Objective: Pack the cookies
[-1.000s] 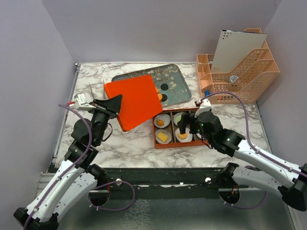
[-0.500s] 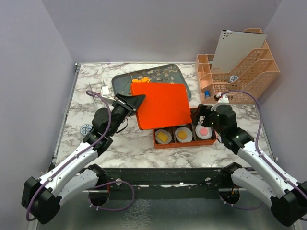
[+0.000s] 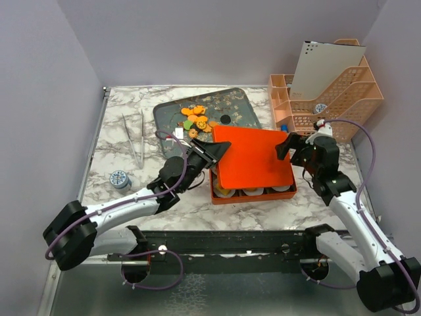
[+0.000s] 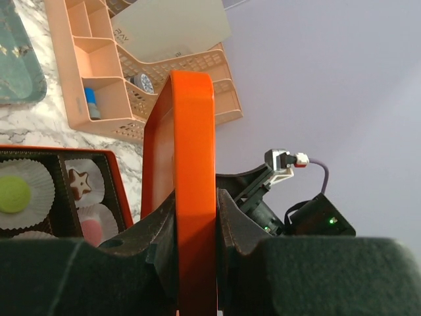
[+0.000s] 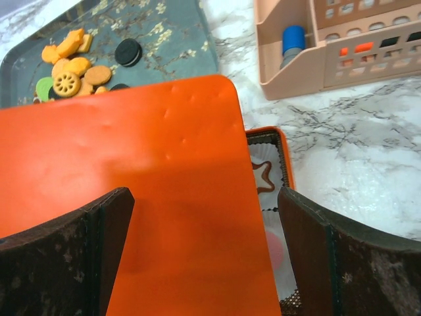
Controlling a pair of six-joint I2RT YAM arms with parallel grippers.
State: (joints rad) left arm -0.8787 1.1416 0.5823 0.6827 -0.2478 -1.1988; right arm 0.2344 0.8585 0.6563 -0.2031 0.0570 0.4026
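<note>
Rightward, the orange lid (image 3: 253, 158) now hangs over the box (image 3: 253, 196) on the marble table (image 3: 112, 112); my left claw (image 3: 214, 153) clamps it, my right claw (image 5: 204, 217) gapes.

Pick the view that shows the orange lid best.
Top external: nearly the whole orange lid shows, over the cookie box, its left edge clamped in the left gripper. Left wrist sees it only edge-on between the fingers. Right wrist sees its top face, cropped.

The slim left arm (image 3: 125, 207) and right arm (image 3: 356, 220) wear glossy white shells between rounded black joint housings. A thin purple cable (image 3: 371, 150) loops along each. On the right gripper (image 5: 200, 217) the broad black fingers (image 5: 99, 250) look scuffed and dusty.
</note>
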